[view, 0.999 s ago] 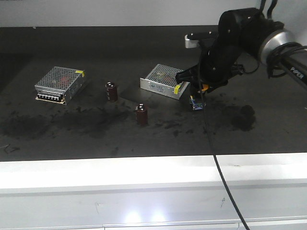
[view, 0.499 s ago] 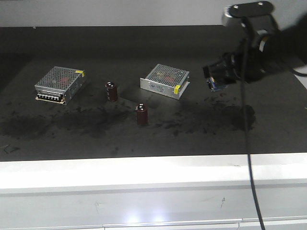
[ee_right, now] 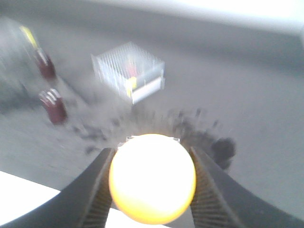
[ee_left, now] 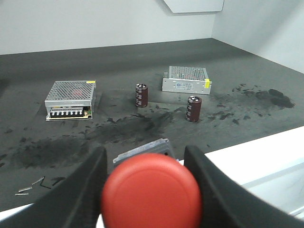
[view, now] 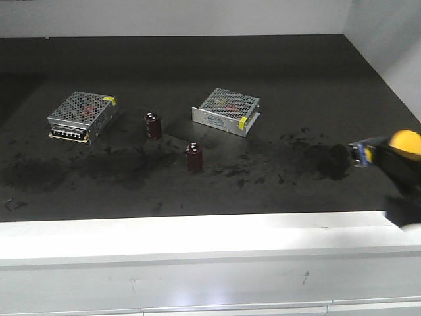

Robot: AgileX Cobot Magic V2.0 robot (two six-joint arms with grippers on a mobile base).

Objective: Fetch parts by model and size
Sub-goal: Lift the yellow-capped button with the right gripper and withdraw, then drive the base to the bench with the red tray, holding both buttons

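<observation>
Snugly: red switch (ee_left: 151, 192) between left fingers (ee_left: 78, 192), yellow switch (ee_right: 152, 178) between right fingers (ee_right: 97, 190).

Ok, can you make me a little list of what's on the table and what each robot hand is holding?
left gripper: shut on the red button
right gripper: shut on the yellow button, in a blurry picture
buttons on the table: none that I can see
mesh boxes: two, silver, lying flat, apart from each other
capacitors: two, dark brown, standing upright, not touching the boxes
table: dark, with smudgy marks
</observation>
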